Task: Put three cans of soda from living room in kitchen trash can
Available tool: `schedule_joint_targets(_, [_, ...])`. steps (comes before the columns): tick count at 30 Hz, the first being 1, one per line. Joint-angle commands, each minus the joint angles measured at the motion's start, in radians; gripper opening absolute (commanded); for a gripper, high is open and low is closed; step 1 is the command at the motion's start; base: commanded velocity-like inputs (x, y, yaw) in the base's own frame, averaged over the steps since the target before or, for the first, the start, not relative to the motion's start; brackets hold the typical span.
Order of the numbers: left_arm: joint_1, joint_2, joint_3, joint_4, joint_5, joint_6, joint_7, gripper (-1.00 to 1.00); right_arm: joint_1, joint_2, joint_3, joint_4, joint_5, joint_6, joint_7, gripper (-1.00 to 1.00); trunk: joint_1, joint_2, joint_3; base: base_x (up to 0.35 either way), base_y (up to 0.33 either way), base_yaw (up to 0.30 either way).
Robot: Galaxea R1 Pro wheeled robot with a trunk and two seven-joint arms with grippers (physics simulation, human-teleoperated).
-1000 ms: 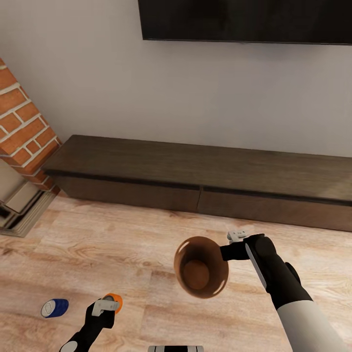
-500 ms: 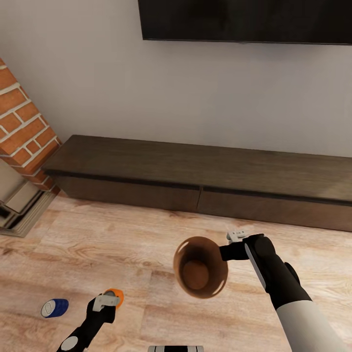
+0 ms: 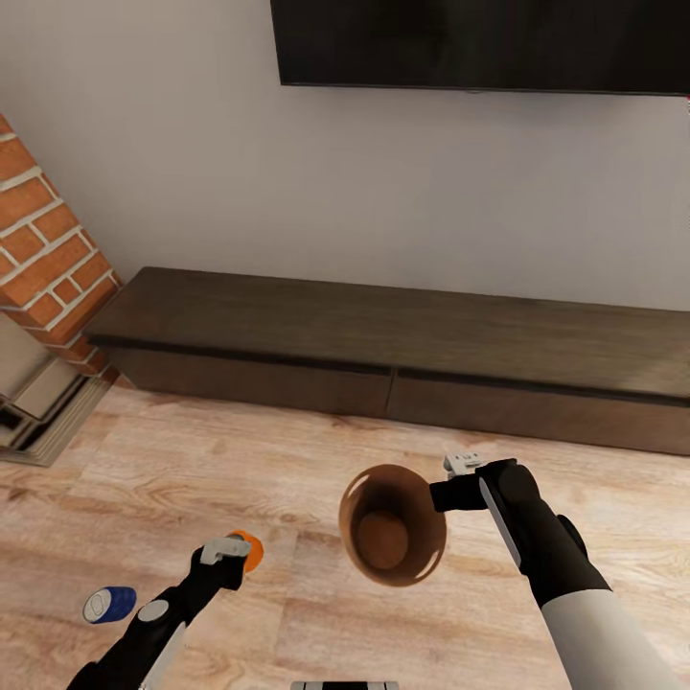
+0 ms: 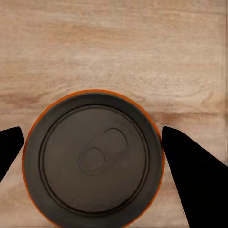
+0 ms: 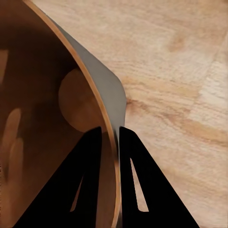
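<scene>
The right pincer grips the rim of the round tapered copper-brown trash can, one finger inside the wall and one outside; the bin hangs tilted above the pale wood floor; the left pincer is clamped on a bright orange soda can, its dark top filling the left wrist view between the two fingers; a dark blue soda can stands upright on the floor, near the left arm; behind stand a long dark low cabinet and a red-brick fireplace.
</scene>
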Motion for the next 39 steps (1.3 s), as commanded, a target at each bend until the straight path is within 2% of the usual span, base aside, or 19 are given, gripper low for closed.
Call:
schedule_joint_targets(1, [0.000,0.000,0.001,-0.021,0.000,0.040,-0.005,-1.00,0.000,0.000,0.000,0.000,-0.022,0.004,0.007,-1.00,-0.004,0.007,0.003,0.000,0.000,0.000])
schedule_joint_targets(3, [0.000,0.001,0.002,-0.056,-0.001,0.101,-0.015,-1.00,0.000,0.000,0.000,0.000,-0.022,0.004,0.007,-1.00,-0.012,0.021,0.010,0.000,0.000,0.000])
schedule_joint_targets(5, [-0.001,0.023,0.003,-0.163,-0.002,0.206,-0.056,-1.00,0.000,0.001,0.000,0.000,-0.023,0.004,0.007,-1.00,-0.019,0.035,0.016,0.000,0.000,0.000])
schedule_joint_targets(9, [-0.001,0.062,0.011,-0.313,0.001,0.314,-0.113,-1.00,0.000,0.001,0.001,0.000,-0.023,0.004,0.007,-1.00,-0.035,0.063,0.028,0.000,0.000,0.000])
schedule_joint_targets(13, [-0.003,0.093,0.069,-0.415,0.002,0.392,-0.150,-1.00,0.000,-0.002,-0.001,0.000,-0.023,0.004,0.007,-1.00,-0.050,0.091,0.041,0.000,0.000,0.000])
schedule_joint_targets(17, [-0.017,0.161,0.174,-0.482,0.002,0.500,-0.255,-1.00,-0.001,-0.007,-0.003,0.000,-0.024,0.004,0.012,-1.00,-0.065,0.119,0.053,0.000,0.000,0.000])
schedule_joint_targets(18, [-0.040,0.186,0.203,-0.491,0.005,0.534,-0.297,-1.00,-0.001,-0.008,-0.003,0.001,-0.024,0.004,0.021,-1.00,-0.069,0.126,0.057,0.000,0.000,0.000])
schedule_joint_targets(21, [-0.094,0.208,0.231,-0.496,0.014,0.586,-0.371,-1.00,-0.001,-0.011,-0.003,0.001,-0.024,0.004,0.051,-1.00,-0.081,0.147,0.066,0.000,0.000,0.000])
schedule_joint_targets(22, [-0.135,0.217,0.241,-0.497,0.020,0.628,-0.424,-1.00,-0.001,-0.012,-0.003,0.002,-0.023,0.004,0.081,-1.00,-0.084,0.154,0.069,0.000,0.000,0.000])
schedule_joint_targets(24, [-0.266,0.228,0.249,-0.502,0.024,0.753,-0.575,-1.00,-0.003,-0.016,-0.002,0.004,-0.021,0.004,0.151,-1.00,-0.092,0.168,0.075,0.000,0.000,0.000])
schedule_joint_targets(27, [-0.344,0.229,0.248,-0.507,0.024,0.822,-0.677,-1.00,-0.005,-0.017,-0.002,0.022,-0.020,0.004,0.171,-1.00,-0.104,0.189,0.085,0.000,0.000,0.000])
schedule_joint_targets(28, [-0.392,0.229,0.247,-0.513,0.024,0.858,-0.743,-1.00,-0.009,-0.018,-0.002,0.053,-0.020,0.004,0.182,-1.00,-0.107,0.196,0.088,0.000,0.000,0.000])
schedule_joint_targets(31, [-0.473,0.228,0.223,-0.526,0.023,0.910,-0.851,-1.00,-0.041,-0.020,-0.003,0.149,-0.019,0.004,0.221,-1.00,-0.119,0.217,0.097,0.000,0.000,0.000])
schedule_joint_targets(33, [-0.515,0.227,0.170,-0.531,0.023,0.935,-0.900,-1.00,-0.096,-0.021,-0.002,0.225,-0.016,0.004,0.245,-1.00,-0.127,0.231,0.104,0.000,0.000,0.000])
schedule_joint_targets(34, [-0.538,0.226,0.120,-0.534,0.024,0.945,-0.920,-1.00,-0.136,-0.021,-0.001,0.285,-0.012,0.004,0.254,-1.00,-0.130,0.238,0.107,0.000,0.000,0.000])
schedule_joint_targets(36, [-0.554,0.226,0.075,-0.535,0.024,0.952,-0.933,-1.00,-0.169,-0.021,-0.001,0.341,-0.004,0.004,0.260,-1.00,-0.138,0.252,0.113,0.000,0.000,0.000])
schedule_joint_targets(37, [-0.565,0.222,0.030,-0.536,0.024,0.955,-0.940,-1.00,-0.202,-0.019,-0.001,0.405,0.019,0.004,0.263,-1.00,-0.142,0.259,0.116,0.000,0.000,0.000])
schedule_joint_targets(38, [-0.569,0.219,0.009,-0.536,0.024,0.957,-0.942,-1.00,-0.222,-0.019,-0.001,0.440,0.036,0.004,0.264,-1.00,-0.146,0.266,0.119,0.000,0.000,0.000])
schedule_joint_targets(39, [-0.576,0.209,-0.042,-0.536,0.022,0.959,-0.946,-1.00,-0.296,-0.015,-0.003,0.561,0.098,0.004,0.267,-1.00,-0.150,0.273,0.122,0.000,0.000,0.000])
